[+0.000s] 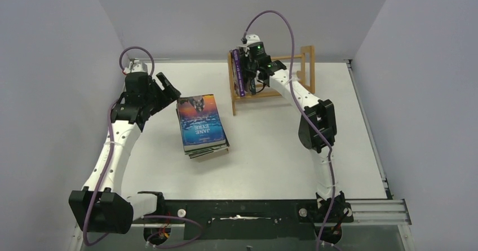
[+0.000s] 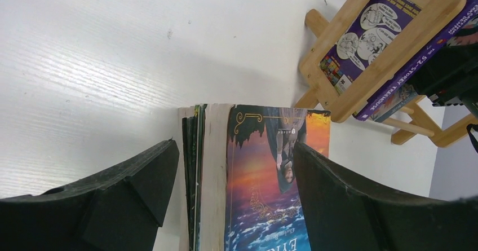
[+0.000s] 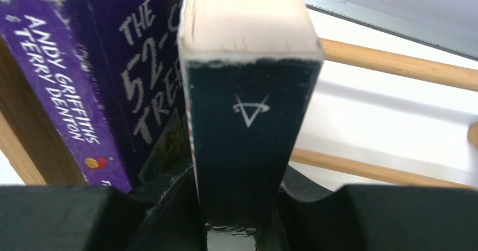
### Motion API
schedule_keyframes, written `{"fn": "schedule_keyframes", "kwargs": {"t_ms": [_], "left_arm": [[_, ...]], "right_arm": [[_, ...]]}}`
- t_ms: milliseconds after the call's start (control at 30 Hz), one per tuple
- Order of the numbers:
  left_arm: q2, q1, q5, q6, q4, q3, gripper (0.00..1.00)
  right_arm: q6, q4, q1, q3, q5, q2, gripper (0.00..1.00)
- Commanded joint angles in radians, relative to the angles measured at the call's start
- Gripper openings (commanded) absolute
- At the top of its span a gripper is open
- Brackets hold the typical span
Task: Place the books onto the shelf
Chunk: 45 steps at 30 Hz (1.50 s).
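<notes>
navy book (image 3: 248,138) gripped by right pincer (image 3: 239,206), clear only wrist view; left pincer (image 2: 234,155) wide.

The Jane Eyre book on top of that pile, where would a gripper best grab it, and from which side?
Probably its short edge nearest the left gripper, approached low from that side. The Jane Eyre book lies flat, cover up, on the pile, so only its edges offer a pinch: one finger over the cover, one slid beneath. That gripper hovers open there.
</notes>
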Motion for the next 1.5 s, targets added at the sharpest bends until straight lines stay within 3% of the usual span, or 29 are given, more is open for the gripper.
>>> {"fn": "schedule_keyframes", "kwargs": {"t_ms": [0,100,233,333,533,1067,1167,1467], "left_arm": [[-0.031,0.020,-0.010,0.017,0.005,-0.010,0.74],[-0.031,0.028,-0.003,0.018,0.008,-0.016,0.74],[-0.031,0.034,0.005,0.020,0.014,-0.023,0.74],[-0.030,0.036,0.010,0.019,0.021,-0.030,0.74],[-0.030,0.037,0.020,0.010,0.039,-0.047,0.74],[-0.021,0.038,0.061,-0.009,0.064,-0.055,0.74],[-0.017,0.038,0.082,-0.013,0.068,-0.055,0.74],[0.011,0.031,0.147,-0.033,0.088,-0.057,0.74]], "right_arm": [[0.024,0.088,0.010,0.091,-0.013,-0.012,0.00],[0.035,0.090,0.016,0.091,-0.026,-0.005,0.04],[0.062,0.087,0.017,0.084,-0.044,-0.009,0.17],[0.074,0.094,0.021,0.061,-0.040,-0.027,0.33],[0.078,0.103,0.030,0.018,-0.019,-0.093,0.47],[0.090,0.116,0.048,-0.140,0.058,-0.326,0.54],[0.102,0.125,0.058,-0.205,0.006,-0.410,0.59],[0.188,0.124,0.135,-0.452,-0.174,-0.575,0.59]]}}
